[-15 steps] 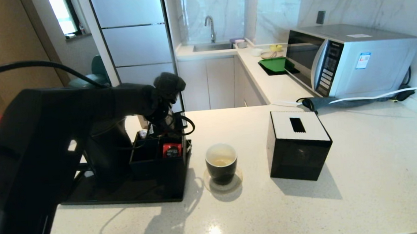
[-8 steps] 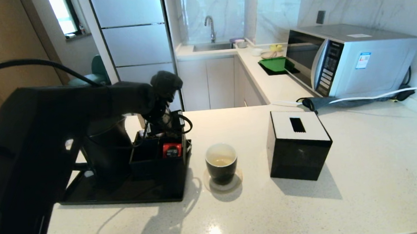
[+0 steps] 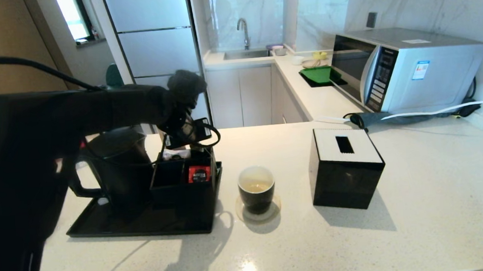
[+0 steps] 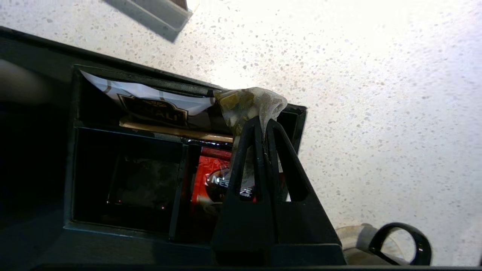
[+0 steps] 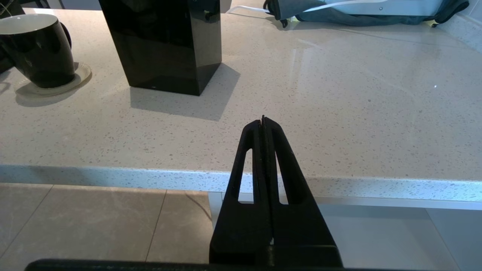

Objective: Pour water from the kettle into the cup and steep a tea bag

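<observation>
My left gripper is shut on the top of the tea bag, a pale mesh pouch held just above the black organiser box. In the head view the gripper hovers over the box's back compartment. The black kettle stands on the tray left of the box, partly behind my arm. The cup sits on a saucer right of the tray, with pale yellowish water low inside. My right gripper is shut and empty, off the counter's front edge.
The organiser holds a red sachet and a white packet. The black tray lies under the kettle and organiser. A black cube box stands right of the cup. A microwave and a cable are at the back right.
My left arm has risen and drawn back a little, lifting the gripper out of the organiser. The kettle's handle and lid now show. The cup has not moved.
</observation>
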{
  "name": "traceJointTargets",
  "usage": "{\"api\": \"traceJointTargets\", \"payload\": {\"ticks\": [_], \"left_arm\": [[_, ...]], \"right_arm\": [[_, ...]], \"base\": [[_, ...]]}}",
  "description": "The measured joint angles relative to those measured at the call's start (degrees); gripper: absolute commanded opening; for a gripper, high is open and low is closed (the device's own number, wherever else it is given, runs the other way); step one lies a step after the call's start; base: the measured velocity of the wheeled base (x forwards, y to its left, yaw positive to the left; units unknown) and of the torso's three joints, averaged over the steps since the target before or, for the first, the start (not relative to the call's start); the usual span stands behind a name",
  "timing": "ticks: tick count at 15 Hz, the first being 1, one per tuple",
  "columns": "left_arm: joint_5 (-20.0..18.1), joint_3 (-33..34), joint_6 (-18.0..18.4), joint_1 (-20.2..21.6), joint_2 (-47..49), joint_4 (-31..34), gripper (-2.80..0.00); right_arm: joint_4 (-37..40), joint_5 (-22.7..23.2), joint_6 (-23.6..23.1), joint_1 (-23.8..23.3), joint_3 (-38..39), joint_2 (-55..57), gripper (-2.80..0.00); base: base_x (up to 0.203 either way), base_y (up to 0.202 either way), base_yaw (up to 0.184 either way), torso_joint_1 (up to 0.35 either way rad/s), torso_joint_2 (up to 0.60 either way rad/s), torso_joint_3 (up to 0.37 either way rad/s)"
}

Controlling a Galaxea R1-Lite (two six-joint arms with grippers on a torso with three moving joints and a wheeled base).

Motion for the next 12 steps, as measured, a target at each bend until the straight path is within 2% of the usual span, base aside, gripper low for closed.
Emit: {"api": "traceJointTargets", "payload": {"ticks": [12], "left_arm": [[0.1,-0.3,0.0,-3.8,-3.0,-4.1,-2.8]], "right_arm": [[0.0,0.0,0.0,0.0,0.0,0.0,-2.8]], "base": [[0.0,0.0,0.0,0.0,0.0,0.0]]}}
